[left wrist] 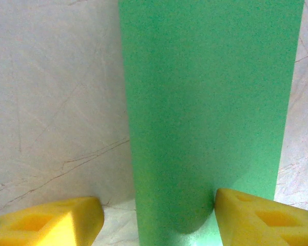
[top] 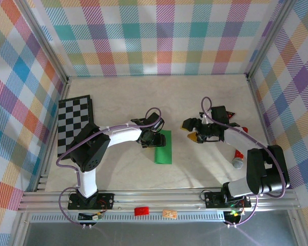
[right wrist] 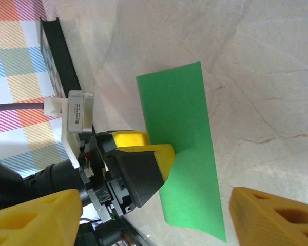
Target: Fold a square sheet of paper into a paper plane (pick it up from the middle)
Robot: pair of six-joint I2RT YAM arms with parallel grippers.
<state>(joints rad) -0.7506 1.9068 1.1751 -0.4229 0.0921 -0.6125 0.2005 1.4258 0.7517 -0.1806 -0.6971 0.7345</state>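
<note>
The green sheet of paper [top: 163,148] lies on the table as a long narrow rectangle, its near end curling up a little. My left gripper [top: 148,138] stands open at the sheet's left long edge. In the left wrist view the paper [left wrist: 205,92] runs up between the two yellow fingers of the left gripper [left wrist: 156,215]. Its right finger [left wrist: 256,218] touches the paper and its left finger rests on bare table. My right gripper [top: 191,130] hovers open to the right of the sheet, apart from it. In the right wrist view the right gripper [right wrist: 155,205] holds nothing. The paper plane is not made yet.
A black-and-white chessboard [top: 74,125] lies at the left wall. A red cylinder [top: 238,154] and a small red-and-black triangle [top: 231,115] sit near the right arm. Plaid walls enclose the table on three sides. Bare tabletop stretches behind the sheet.
</note>
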